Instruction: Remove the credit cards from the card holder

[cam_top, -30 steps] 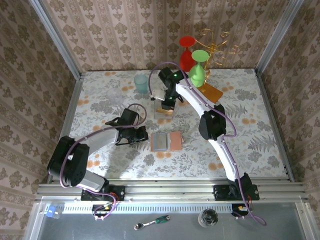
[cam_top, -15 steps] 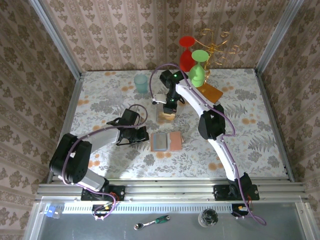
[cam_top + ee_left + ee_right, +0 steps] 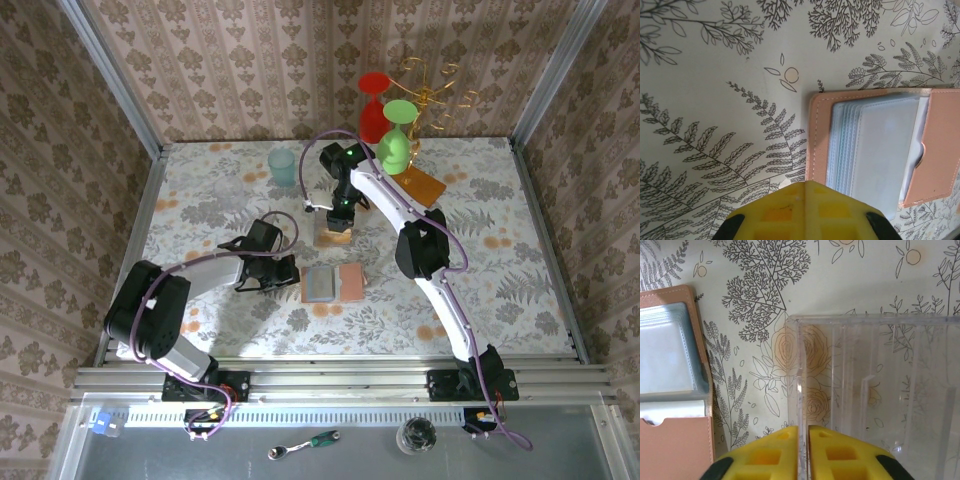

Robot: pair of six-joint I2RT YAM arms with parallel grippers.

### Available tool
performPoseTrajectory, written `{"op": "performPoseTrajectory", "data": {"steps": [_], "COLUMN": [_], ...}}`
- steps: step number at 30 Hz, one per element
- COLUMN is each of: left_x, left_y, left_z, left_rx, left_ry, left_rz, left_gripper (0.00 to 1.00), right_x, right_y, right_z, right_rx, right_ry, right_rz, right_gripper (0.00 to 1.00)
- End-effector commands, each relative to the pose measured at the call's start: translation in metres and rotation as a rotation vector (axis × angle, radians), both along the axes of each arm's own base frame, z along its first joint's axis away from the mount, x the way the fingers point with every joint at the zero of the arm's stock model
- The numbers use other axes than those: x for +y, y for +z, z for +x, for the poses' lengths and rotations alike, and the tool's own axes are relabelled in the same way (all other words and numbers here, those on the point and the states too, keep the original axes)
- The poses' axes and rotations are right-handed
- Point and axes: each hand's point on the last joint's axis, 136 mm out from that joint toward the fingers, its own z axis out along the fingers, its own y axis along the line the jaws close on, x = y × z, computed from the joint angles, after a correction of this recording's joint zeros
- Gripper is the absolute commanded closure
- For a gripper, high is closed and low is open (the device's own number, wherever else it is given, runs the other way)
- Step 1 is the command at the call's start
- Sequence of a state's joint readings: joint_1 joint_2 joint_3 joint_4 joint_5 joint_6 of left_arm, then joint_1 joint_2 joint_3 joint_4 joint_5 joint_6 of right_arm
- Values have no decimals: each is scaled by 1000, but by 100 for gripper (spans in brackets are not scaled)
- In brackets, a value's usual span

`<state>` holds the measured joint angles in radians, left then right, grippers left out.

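Shows the card holder (image 3: 332,284) lying open and flat on the floral table (image 3: 200,200), just below the middle of the top view, pale sleeves up. Finds the left gripper (image 3: 805,192) fully closed on nothing, its tip by the holder's lower left edge at the bottom of the left wrist view. Finds the right gripper (image 3: 803,432) closed to a thin slit on the wall of a clear plastic box (image 3: 875,390), just above the holder in the top view.

Card holder (image 3: 816,135) of matt tan leather, stitched edge, sleeves (image 3: 880,145) of glossy clear plastic, clear box (image 3: 880,380) of smooth transparent plastic, counter (image 3: 715,75) in matt printed covering
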<state>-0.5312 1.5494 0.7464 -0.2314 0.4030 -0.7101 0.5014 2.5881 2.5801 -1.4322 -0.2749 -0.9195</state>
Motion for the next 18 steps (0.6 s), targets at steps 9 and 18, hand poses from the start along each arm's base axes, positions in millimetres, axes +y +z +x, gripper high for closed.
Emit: {"op": "performPoseTrajectory", "data": {"steps": [9,18], "left_x": [-7,-8], "left_y": [7,6], "left_z": [4,7], "left_rx": [-10,-20], "left_ry": [-17,-17], "left_rz": [-21,-19], "left_gripper": [99,99], "right_x": [4,2], "right_y": [39,57], "right_z": [10,13], "right_rx": [-81,-128], "right_ry": [-41,-123], "right_rz": [58,71], "right_gripper": [78,75]}}
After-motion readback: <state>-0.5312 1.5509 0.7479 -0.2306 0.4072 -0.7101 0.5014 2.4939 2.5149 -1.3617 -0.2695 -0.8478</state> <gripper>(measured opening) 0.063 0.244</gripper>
